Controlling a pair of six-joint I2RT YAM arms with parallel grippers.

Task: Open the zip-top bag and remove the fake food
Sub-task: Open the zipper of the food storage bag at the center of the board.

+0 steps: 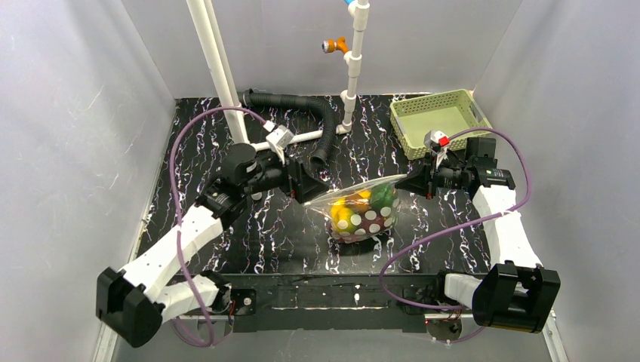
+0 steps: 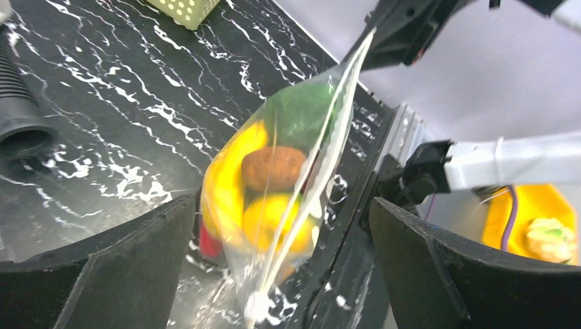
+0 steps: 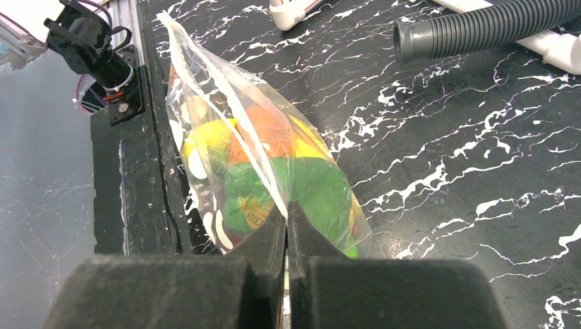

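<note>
stretching between grey walls, a black marbled table (image 1: 226,249) is carrying a green basket (image 1: 440,121) at its far right corner, with a black hose (image 1: 302,113) and white pipes (image 1: 219,68) lying at the back. the right gripper (image 3: 286,214) is pinching one top corner of the bag (image 1: 362,207) of fake food (image 1: 355,213) at mid-table, while the left gripper (image 1: 311,188) is standing spread wide around the other corner, gripping nothing.

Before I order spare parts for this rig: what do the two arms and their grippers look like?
Both the left arm and right arm have white links with black joint housings, and a purple cable loops along each. The left gripper and right gripper are black with broad, matte, wedge-shaped fingers. The right wrist's pale camera has a red mark.
</note>
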